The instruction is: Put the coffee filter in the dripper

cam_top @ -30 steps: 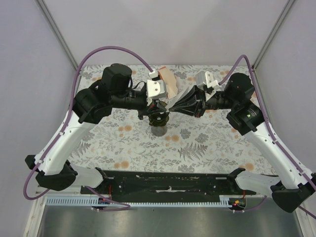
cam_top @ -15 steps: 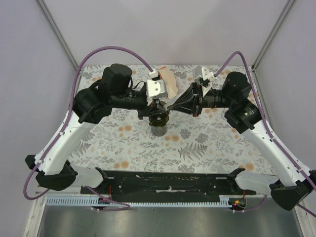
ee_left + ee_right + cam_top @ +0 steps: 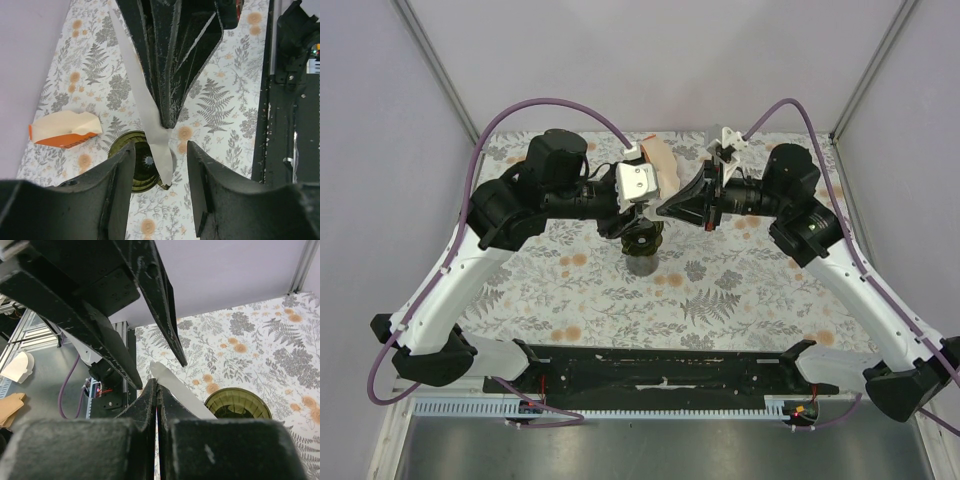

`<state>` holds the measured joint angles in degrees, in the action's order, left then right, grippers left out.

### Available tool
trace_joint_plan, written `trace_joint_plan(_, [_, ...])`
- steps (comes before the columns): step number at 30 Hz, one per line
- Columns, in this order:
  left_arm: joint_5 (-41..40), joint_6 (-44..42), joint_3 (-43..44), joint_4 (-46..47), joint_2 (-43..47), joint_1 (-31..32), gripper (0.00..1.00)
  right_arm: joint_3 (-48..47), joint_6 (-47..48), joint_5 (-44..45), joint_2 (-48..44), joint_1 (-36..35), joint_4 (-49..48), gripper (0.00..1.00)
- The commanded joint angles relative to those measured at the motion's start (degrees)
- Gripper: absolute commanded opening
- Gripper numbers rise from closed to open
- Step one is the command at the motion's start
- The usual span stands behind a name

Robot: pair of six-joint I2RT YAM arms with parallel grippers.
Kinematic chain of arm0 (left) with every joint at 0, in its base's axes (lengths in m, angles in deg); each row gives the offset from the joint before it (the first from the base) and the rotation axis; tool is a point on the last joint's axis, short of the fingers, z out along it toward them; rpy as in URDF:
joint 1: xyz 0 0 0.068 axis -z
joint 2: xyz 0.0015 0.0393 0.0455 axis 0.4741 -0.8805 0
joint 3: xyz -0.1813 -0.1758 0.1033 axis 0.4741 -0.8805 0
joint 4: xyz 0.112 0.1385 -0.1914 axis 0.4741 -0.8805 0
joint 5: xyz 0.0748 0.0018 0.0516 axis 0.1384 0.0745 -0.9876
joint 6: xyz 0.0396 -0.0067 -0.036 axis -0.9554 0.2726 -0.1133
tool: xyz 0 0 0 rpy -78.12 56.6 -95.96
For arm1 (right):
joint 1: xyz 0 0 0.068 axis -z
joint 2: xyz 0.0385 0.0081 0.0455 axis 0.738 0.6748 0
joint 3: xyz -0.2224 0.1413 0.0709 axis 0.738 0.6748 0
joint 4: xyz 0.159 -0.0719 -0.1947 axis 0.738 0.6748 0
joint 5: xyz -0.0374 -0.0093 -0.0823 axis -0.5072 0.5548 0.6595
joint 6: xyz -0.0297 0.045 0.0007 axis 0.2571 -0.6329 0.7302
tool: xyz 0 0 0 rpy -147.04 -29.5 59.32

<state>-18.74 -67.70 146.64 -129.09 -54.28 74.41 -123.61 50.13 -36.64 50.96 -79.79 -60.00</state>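
Top external: floral tablecloth, lilac walls; left claw apart, right claw clamped on coffee filter

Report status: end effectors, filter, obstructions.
Left end effector open. Right end effector shut on coffee filter. Filter by dripper, not seated. Orange pack aside.

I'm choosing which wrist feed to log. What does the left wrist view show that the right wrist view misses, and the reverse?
Only the left wrist view shows the pack. Only the right wrist view shows a purple cable and a frame post. Both show the filter, the dripper, the open left claw and the right claw shut on the filter.
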Motion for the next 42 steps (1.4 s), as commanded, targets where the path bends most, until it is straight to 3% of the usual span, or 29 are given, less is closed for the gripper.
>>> trace_joint_plan(1, [-3.2, -6.6, 1.8, -0.6, 0.1, 0.1, 0.53, -0.4, -2.3, 1.5, 1.9, 0.5, 0.1, 0.00])
trace_joint_plan(7, [-4.3, -7.3, 1.9, -1.1, -0.4, 0.1, 0.53, -0.9, -3.3, -0.3, 4.1, 0.6, 0.2, 0.00])
trace_joint_plan(18, [-6.1, -3.7, 0.3, -1.1, -2.4, 0.2, 0.36, -1.0, -5.6, -2.3, 4.6, 0.7, -2.1, 0.00])
trace_joint_plan(22, [-5.5, -3.1, 0.4, -0.3, -2.5, 0.1, 0.27, -0.8, -6.0, -3.0, 4.9, 0.7, -2.4, 0.00])
trace_joint_plan(28, [-2.8, -2.7, 0.8, -1.5, -2.2, 0.1, 0.03, -0.7, -5.4, -2.7, 4.9, 0.9, -2.3, 0.00])
trace_joint_plan(34, [-0.6, 3.1, 2.0, -0.9, -1.8, -0.1, 0.02, 0.7, -2.4, -4.5, 3.0, 2.6, -2.2, 0.01])
trace_joint_plan(36, [1.3, 4.3, 2.0, -0.6, -1.4, -0.1, 0.02, 1.6, -0.7, -3.4, 1.9, 2.6, -2.1, 0.12])
trace_joint_plan(39, [3.6, 5.9, 1.5, -0.5, -1.1, -0.1, 0.02, 2.8, 0.5, -3.5, 0.5, 2.6, -3.1, 0.38])
trace_joint_plan(42, [3.8, 6.3, 0.9, 0.1, -0.7, -0.1, 0.02, 3.0, 3.0, -2.5, -1.1, 2.7, -2.0, 0.50])
